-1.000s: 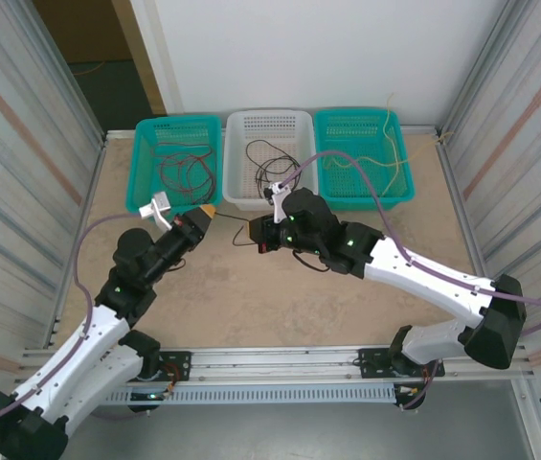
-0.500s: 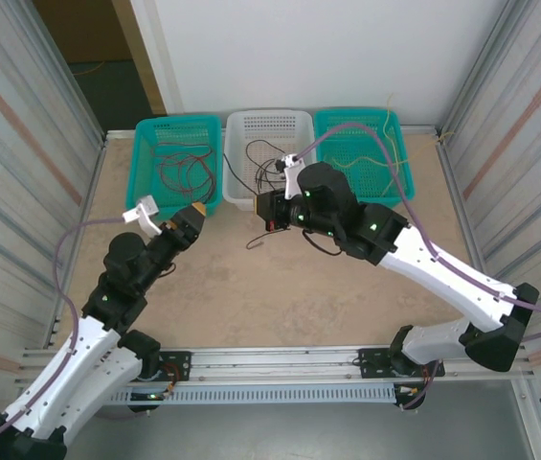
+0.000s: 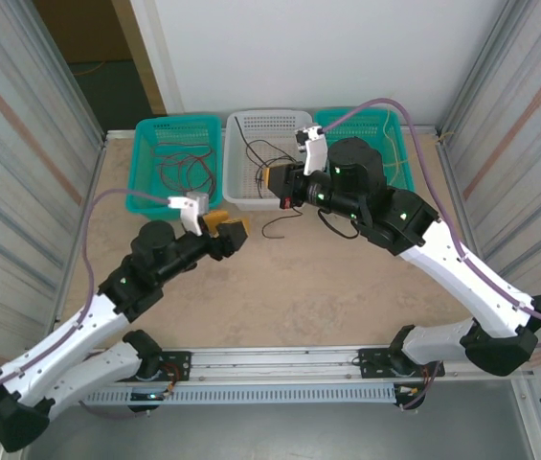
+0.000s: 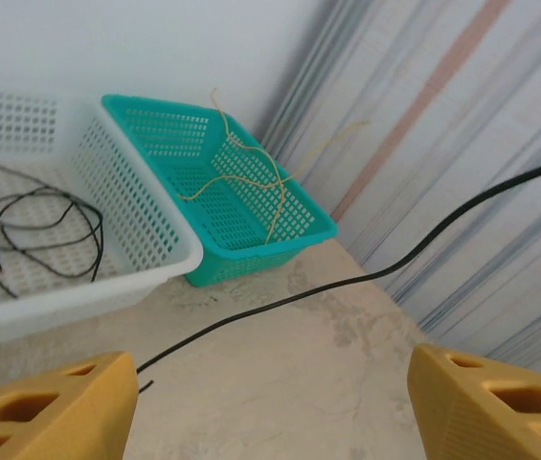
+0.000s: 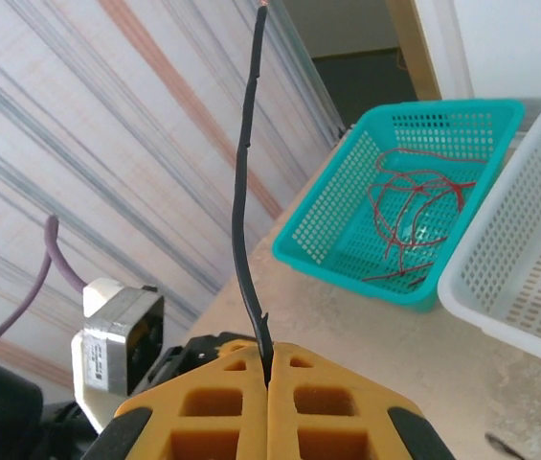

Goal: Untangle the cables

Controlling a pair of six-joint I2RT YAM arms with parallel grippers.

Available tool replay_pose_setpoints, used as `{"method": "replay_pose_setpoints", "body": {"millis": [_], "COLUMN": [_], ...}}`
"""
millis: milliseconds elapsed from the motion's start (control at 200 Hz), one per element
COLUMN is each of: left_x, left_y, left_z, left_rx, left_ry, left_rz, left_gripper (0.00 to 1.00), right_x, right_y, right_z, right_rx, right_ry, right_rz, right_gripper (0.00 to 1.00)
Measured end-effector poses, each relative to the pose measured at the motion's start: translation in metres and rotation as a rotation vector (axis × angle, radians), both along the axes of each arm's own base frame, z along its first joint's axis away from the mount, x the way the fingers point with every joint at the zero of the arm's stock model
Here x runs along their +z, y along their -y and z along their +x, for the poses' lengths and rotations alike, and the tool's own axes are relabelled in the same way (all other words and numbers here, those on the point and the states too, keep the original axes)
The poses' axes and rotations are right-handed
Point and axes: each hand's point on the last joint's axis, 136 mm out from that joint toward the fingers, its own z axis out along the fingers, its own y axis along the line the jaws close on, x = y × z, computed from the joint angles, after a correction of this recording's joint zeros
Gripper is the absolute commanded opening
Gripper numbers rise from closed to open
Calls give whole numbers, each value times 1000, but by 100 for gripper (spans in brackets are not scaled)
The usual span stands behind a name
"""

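My right gripper [image 5: 268, 372] is shut on a thin black cable [image 5: 243, 192] that rises straight from its yellow fingertips. From above, the right gripper [image 3: 274, 179] hangs by the front of the white basket [image 3: 241, 196], and the black cable [image 3: 280, 228] droops from it to the table. My left gripper [image 3: 230, 233] is open over the table, with nothing between its fingers. Ahead of the left gripper [image 4: 275, 412] the black cable [image 4: 347, 281] crosses the table, apart from both fingers. Red cables [image 3: 182, 171] lie in the left teal basket, black cables [image 3: 268, 158] in the white one, yellow cables [image 3: 385, 158] in the right teal basket.
Three baskets stand in a row along the back wall: the left teal basket [image 3: 146, 187], the white one, and the right teal basket [image 3: 399, 192]. Corrugated metal walls [image 3: 21, 163] close in both sides. A metal rail [image 3: 280, 359] runs along the near edge.
My left gripper has opened, let go of the black cable and shifted right. My right gripper has lifted toward the white basket, carrying the cable with it.
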Motion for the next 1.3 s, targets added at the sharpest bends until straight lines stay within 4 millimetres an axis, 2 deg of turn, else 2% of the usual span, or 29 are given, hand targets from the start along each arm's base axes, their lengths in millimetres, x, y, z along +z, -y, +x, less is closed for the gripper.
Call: {"method": "replay_pose_setpoints", "body": {"millis": [130,215,286,401,606,766,862,1017,1222,1297], "left_x": [-19,-36,-41,-36,-22,-21,-15,-4,7,6], "left_y": [16,24,30,45,88,105,107,110,112,112], "left_z": [15,24,26,20,-12,-6,4,9,10,10], "left_rx": [-21,-33,-47,-93,-207,-172,-118,-84,-74,-75], "left_ry": [35,38,55,131,362,528,605,660,660,645], "left_rz": [108,169,195,213,287,376,403,398,355,343], "left_gripper": [79,81,83,83,81,78,69,52,11,2], "right_x": [6,13,22,38,59,60,60,62,64,64], "right_y": [0,4,9,17,23,20,19,22,30,35], "right_z": [-4,-6,-9,-15,-22,-26,-30,-36,-32,-27], "right_rx": [27,34,39,51,86,131,152,166,146,122], "right_ry": [-3,-5,3,12,15,-10,-21,-24,-19,-23], "right_rz": [26,56,85,139,232,279,296,319,341,356], "right_gripper": [0,1,1,1,1,1,2,2,1,1]}}
